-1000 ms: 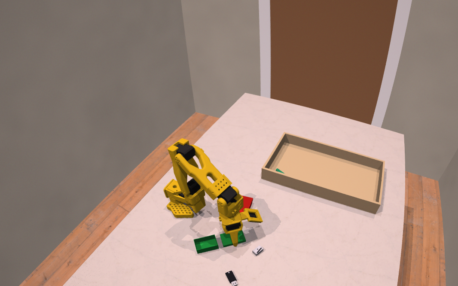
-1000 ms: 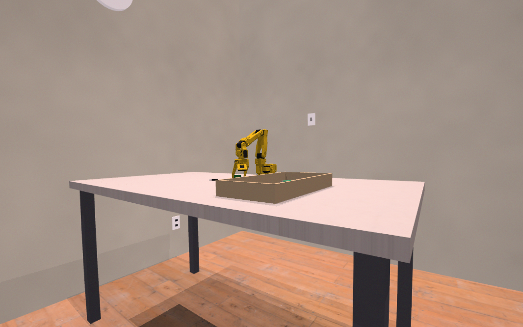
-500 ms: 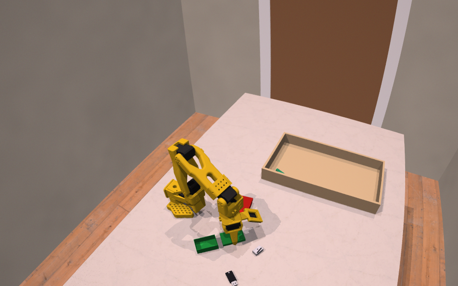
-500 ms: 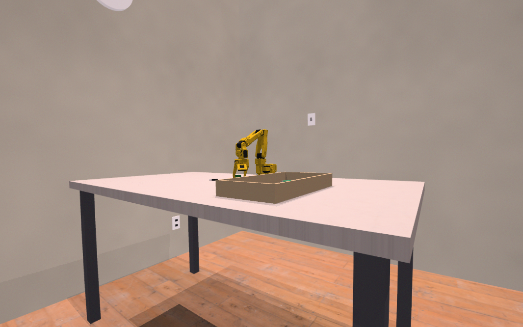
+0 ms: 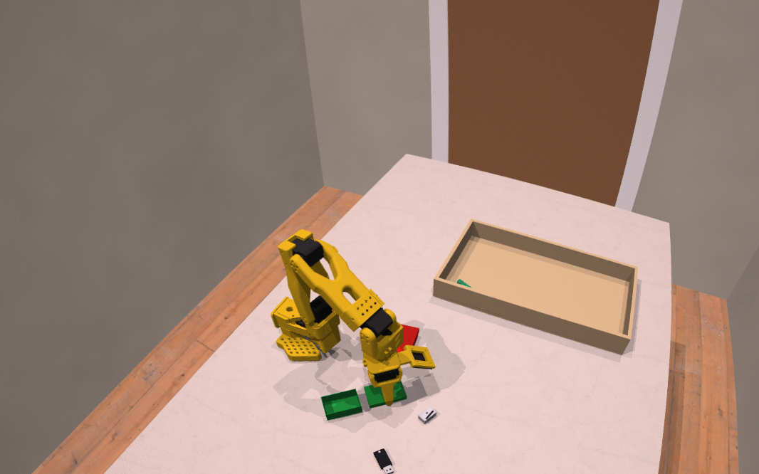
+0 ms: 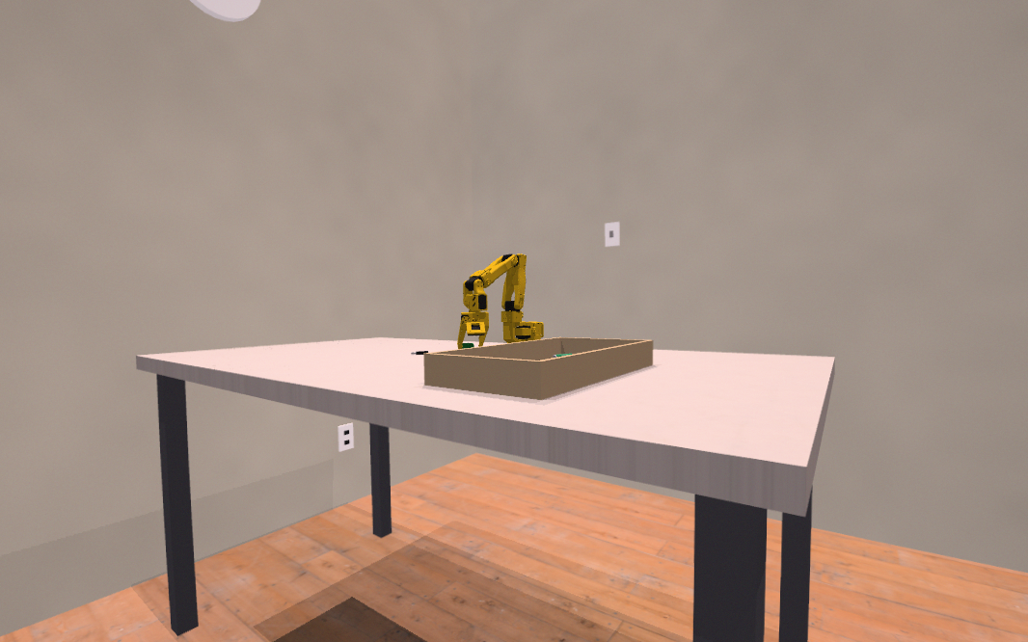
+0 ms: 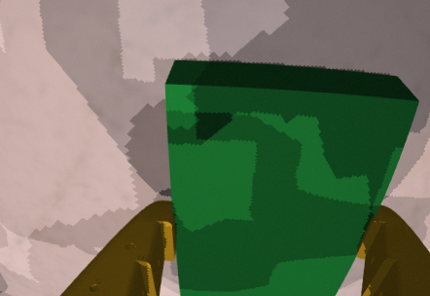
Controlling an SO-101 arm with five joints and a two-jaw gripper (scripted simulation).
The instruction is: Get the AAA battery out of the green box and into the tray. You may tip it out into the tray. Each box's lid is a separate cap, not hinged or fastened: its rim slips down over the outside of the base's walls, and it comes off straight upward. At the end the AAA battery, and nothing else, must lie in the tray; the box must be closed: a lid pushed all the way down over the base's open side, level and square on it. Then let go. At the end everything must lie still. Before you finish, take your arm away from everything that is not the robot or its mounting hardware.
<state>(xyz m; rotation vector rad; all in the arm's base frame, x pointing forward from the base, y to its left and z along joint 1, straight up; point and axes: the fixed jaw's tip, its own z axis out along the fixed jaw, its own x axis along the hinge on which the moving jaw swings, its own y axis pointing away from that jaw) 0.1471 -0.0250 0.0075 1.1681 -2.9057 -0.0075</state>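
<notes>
The green box's base (image 5: 341,406) stands on the table with its open side up, and no object shows in it. The green lid (image 5: 374,398) (image 7: 219,182) lies flat, top up, just right of the base with a narrow gap. My gripper (image 5: 387,393) (image 6: 472,344) (image 7: 272,216) points down over the lid and is shut on it, one finger against each long side in the wrist view. The far finger is hidden in the top view. The AAA battery (image 5: 463,283) (image 6: 562,355), small and green, lies in the tray (image 5: 532,319) (image 6: 481,374) by its left end.
A red box (image 5: 410,336) is partly hidden behind the arm, between it and the tray. A small white object with a black mark (image 5: 427,415) lies right of the lid. A black USB stick (image 5: 381,457) lies nearer the front.
</notes>
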